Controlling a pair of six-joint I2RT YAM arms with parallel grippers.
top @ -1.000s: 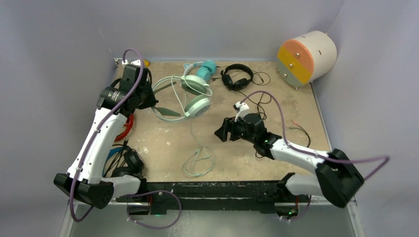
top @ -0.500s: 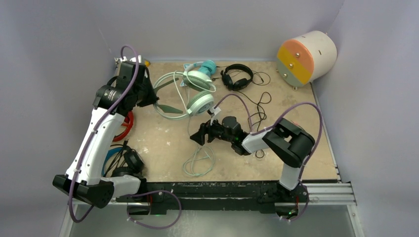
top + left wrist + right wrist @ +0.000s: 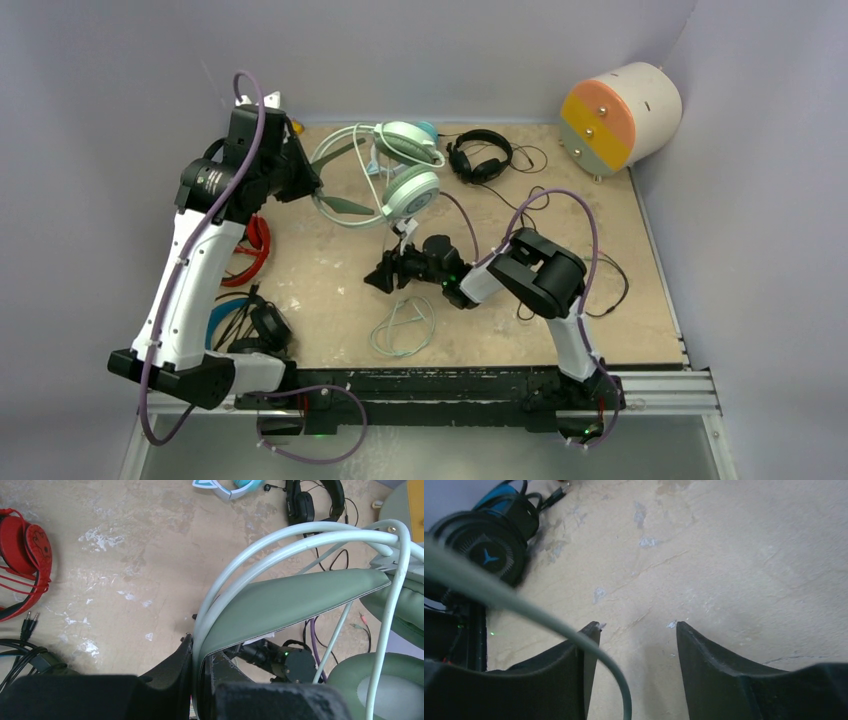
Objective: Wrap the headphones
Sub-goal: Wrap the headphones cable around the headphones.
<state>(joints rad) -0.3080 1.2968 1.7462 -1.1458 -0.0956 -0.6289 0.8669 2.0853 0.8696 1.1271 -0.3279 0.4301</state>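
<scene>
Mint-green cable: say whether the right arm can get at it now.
Probably yes: the right gripper is open, the mint-green cable runs right past it, and nothing lies between them.

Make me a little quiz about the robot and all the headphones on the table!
1. True or false: the left gripper is shut on the headband of the mint-green headphones.
2. Pick one. The right gripper is: A) open, low over the table; B) shut on the red headphones; C) pushing the drum.
3. Short answer: what colour is the small headset lying nearest the cream drum?

Key: 1 true; 2 A; 3 black.
</scene>
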